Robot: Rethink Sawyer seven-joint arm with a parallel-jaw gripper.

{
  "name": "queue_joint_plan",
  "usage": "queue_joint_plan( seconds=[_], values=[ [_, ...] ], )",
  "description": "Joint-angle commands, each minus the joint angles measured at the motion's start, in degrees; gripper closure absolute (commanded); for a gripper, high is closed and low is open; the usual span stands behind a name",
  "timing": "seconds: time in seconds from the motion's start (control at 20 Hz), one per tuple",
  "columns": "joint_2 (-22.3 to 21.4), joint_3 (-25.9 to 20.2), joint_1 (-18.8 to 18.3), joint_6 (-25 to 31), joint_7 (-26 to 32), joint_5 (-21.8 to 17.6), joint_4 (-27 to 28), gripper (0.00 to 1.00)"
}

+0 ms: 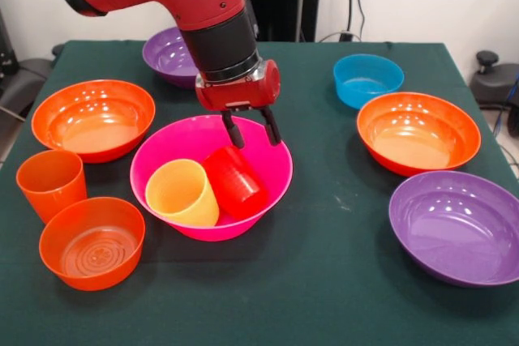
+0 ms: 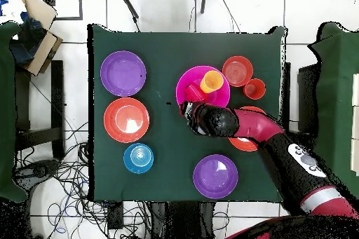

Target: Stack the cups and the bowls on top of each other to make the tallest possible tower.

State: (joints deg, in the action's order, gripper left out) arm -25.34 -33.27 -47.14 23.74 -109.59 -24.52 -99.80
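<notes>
Altogether seven bowls [image 1: 93,119], three cups [image 1: 51,181], one open claw [image 1: 251,129].

- Below my pincer [image 1: 251,129], the pink bowl [image 1: 268,169] looks like glossy plastic.
- The red cup [image 1: 237,181] and yellow cup [image 1: 182,192] in it look ribbed and duller.
- The green tablecloth [image 1: 324,281] is matt fabric.
</notes>
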Motion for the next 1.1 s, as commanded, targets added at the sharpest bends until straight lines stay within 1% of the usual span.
queue_joint_plan(
  seconds=[0.05,0.35,0.5,0.9,1.1],
  values=[
    [-0.7,0.6,2.7,1.2,1.4,-2.3,3.0,0.0],
    [-3.4,1.7,3.5,5.5,1.6,-1.3,3.7,0.0],
    [-3.9,1.9,3.4,6.2,2.2,-1.3,3.9,0.0],
    [-3.7,2.1,2.7,4.4,2.7,-2.2,3.3,0.0],
    [-4.0,3.7,3.9,2.9,1.8,-3.7,3.4,0.0]
  ],
)
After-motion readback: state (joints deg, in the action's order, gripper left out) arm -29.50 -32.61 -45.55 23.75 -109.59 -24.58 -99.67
